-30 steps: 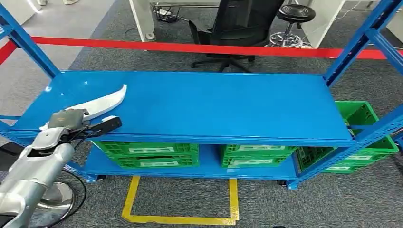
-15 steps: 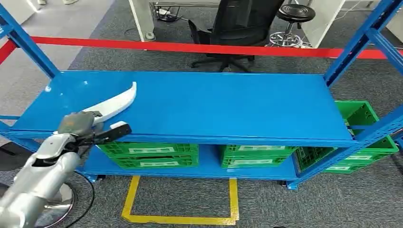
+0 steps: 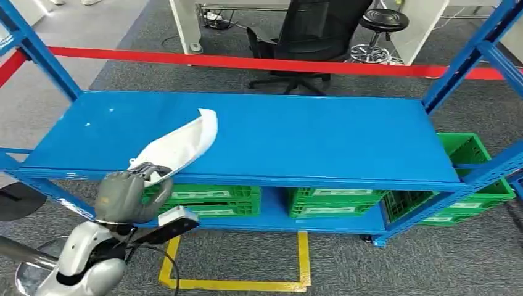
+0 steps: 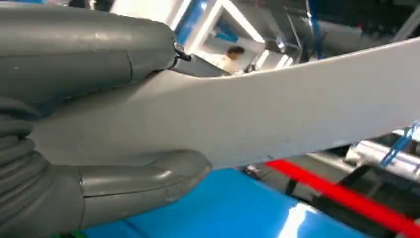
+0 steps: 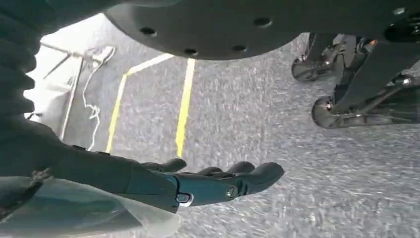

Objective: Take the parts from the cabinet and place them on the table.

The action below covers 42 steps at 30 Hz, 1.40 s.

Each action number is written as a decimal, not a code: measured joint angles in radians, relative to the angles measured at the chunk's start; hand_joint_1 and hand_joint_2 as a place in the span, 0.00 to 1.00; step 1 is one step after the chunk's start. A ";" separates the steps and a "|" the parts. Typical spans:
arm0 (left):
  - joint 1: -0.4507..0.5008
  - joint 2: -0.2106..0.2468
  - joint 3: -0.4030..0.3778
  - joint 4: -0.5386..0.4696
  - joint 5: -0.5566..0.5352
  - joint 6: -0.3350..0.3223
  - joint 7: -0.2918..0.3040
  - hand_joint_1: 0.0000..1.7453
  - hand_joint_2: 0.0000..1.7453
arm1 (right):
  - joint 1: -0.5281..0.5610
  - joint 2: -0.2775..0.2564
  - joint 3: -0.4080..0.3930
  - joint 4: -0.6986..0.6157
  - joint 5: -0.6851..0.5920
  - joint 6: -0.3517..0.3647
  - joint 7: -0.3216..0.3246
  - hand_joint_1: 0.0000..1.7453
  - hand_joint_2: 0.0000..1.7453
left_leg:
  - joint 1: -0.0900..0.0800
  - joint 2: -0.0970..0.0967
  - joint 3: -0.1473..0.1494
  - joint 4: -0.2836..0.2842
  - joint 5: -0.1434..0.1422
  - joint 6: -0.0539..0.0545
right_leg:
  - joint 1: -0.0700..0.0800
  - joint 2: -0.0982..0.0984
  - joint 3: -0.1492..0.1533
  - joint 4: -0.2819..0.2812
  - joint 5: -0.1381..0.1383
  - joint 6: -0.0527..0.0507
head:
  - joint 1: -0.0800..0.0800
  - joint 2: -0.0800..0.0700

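White part (image 3: 179, 145), grey left hand (image 3: 126, 194), blue shelf (image 3: 308, 135), green crates (image 3: 203, 200), red tape (image 3: 247, 61).

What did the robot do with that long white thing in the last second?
The left hand, gripping the long curved white plastic part, swung it rightward along the blue metal shelf and turned over, so its grey back now faces up and the part shows its broad side. The camera barely shifted. The hold on the part, the green plastic crates below and the right hand, hanging open, look unchanged.
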 joint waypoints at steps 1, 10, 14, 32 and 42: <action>0.020 -0.008 0.000 -0.017 0.003 0.020 -0.010 1.00 1.00 | 0.001 -0.001 -0.007 0.001 -0.012 -0.002 0.000 0.00 1.00 | -0.001 0.002 -0.001 0.000 0.000 0.000 | 0.000 0.000 -0.032 0.081 -0.036 0.001 | -0.001 0.000; 0.162 -0.047 -0.044 -0.145 0.043 0.183 -0.085 1.00 1.00 | -0.001 -0.010 -0.074 0.023 -0.088 -0.101 0.000 0.00 1.00 | -0.008 0.006 -0.014 0.036 -0.012 -0.026 | 0.000 -0.021 0.073 -0.077 0.058 -0.007 | -0.001 0.000; 0.187 -0.048 -0.061 -0.173 0.042 0.229 -0.096 1.00 1.00 | -0.002 -0.011 -0.095 0.024 -0.105 -0.071 0.000 0.00 1.00 | -0.004 -0.011 -0.038 0.072 -0.053 -0.050 | -0.007 -0.013 0.064 -0.090 0.054 -0.030 | -0.008 0.000; 0.199 -0.078 -0.098 -0.179 0.107 0.325 -0.131 1.00 1.00 | 0.004 -0.011 -0.125 0.042 -0.116 -0.023 0.019 0.00 1.00 | 0.001 0.008 -0.032 0.007 0.022 -0.005 | -0.004 -0.001 -0.065 0.101 -0.062 0.013 | -0.001 0.000; 0.190 -0.086 -0.109 -0.179 0.118 0.327 -0.135 1.00 1.00 | -0.003 -0.013 -0.136 0.053 -0.117 -0.019 0.034 0.00 1.00 | -0.012 0.107 -0.114 0.040 0.084 -0.026 | 0.020 -0.065 0.174 -0.150 -0.004 -0.014 | -0.004 0.000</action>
